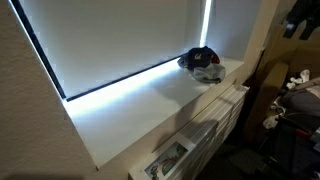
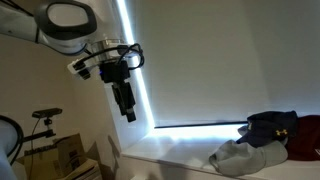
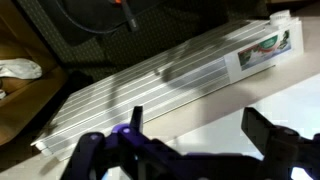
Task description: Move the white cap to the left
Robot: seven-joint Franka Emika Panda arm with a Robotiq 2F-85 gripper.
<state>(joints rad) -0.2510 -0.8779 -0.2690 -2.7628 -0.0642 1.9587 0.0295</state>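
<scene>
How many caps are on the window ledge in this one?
3, all at one end of the ledge: the white cap, the dark cap touching it, and the dark red cap beside the dark one. No others show.

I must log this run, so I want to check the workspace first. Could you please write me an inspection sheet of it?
Surface: white window sill, carrying three caps at one end.
Job's things: white cap lies crumpled on the sill, against the dark cap.
Clutter: dark cap with a dark red cap beside it, just behind the white cap.
Grippers: gripper is open and empty, in the air well away from all three caps.
Cables: dark cable looped at the robot's wrist.
Surroundings: closed blind behind the sill, radiator below it, cardboard boxes in the room.
</scene>
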